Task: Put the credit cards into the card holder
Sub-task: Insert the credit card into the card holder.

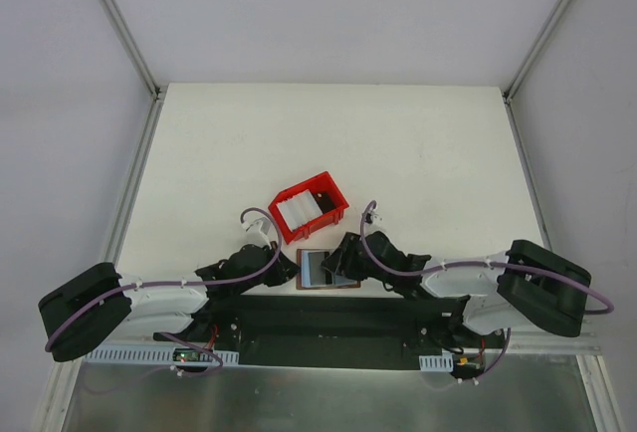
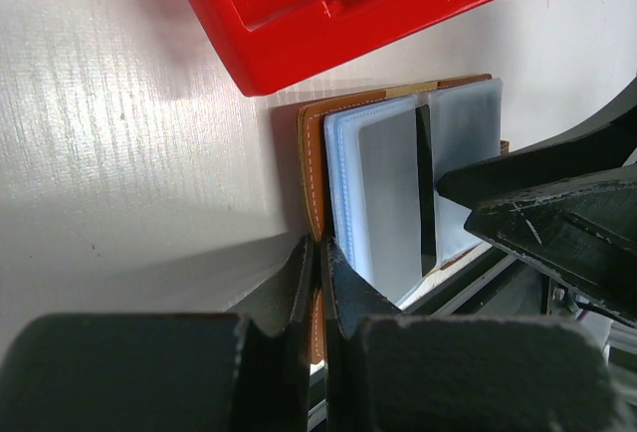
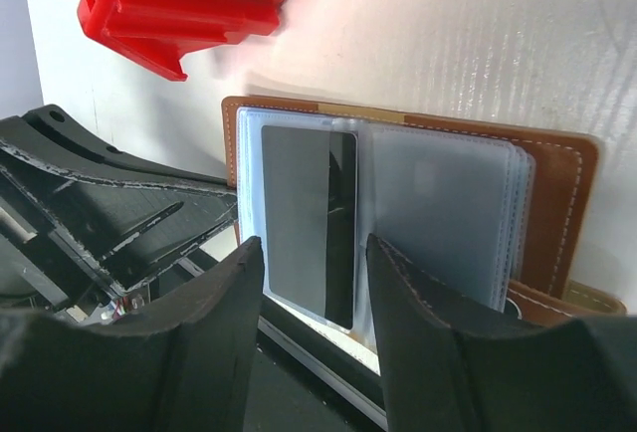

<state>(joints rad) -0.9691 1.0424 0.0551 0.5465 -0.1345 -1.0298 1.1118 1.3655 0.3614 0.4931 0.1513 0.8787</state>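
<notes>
From above, the card holder (image 1: 326,269) lies open on the tabletop (image 1: 328,133) between the left gripper (image 1: 282,269) and right gripper (image 1: 345,256), with pale credit cards (image 1: 302,211) in the red tray (image 1: 318,228) just beyond both, so most looks undone. The left wrist view has the left gripper pinching the holder's brown edge. In the right wrist view the right gripper is spread, one grey card (image 3: 304,213) just ahead, seemingly in a clear sleeve.

White tabletop (image 1: 328,143) fills centre of frame, matte, streaky glare on it in the wrist views. Plain pale grey walls (image 1: 328,14) at top, left and right. Aluminium frame posts (image 1: 119,24) run diagonally from the upper corners to the table's far corners. Metal rail (image 1: 134,183) along left table edge, same on right. Brushed metal sheet (image 1: 318,402) across bottom. Light even, shadows soft.
</notes>
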